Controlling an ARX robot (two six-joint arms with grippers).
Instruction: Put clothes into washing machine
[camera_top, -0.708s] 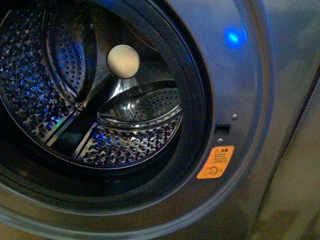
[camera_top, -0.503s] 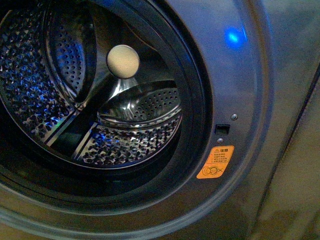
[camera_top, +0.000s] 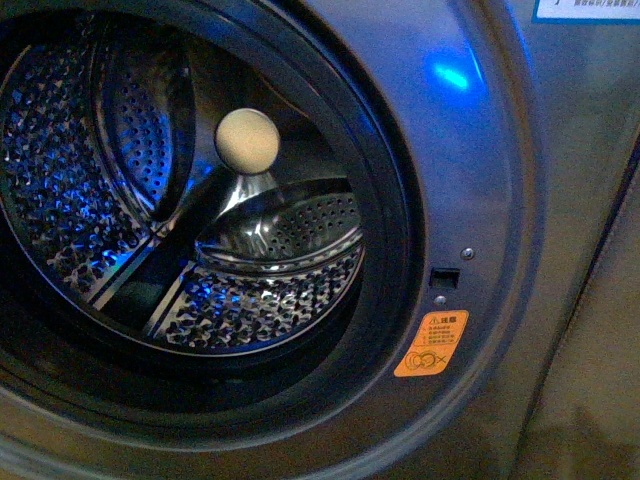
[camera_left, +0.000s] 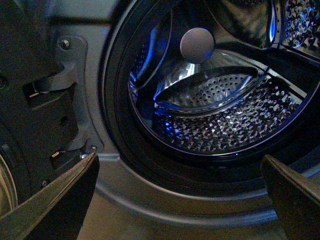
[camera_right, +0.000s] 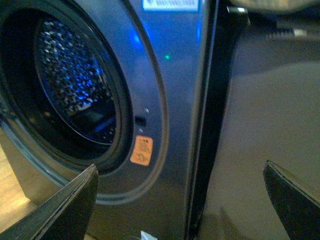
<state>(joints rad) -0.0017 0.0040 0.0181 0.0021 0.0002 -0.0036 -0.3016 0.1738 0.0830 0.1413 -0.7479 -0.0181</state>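
Though dim inside, grey washing machine with shiny perforated drum

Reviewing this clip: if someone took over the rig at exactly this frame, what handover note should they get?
The left gripper is open and empty, facing the open port of the washing machine.
The right gripper is open and empty, facing the machine's front panel by the orange sticker.
The clothes appear in none of the three views. The parts of the drum that show hold no garment; its lowest front part is hidden behind the rim.
Done: the port stands open. No loading is visible.
Left: find the clothes, grasp them and put them into the drum.
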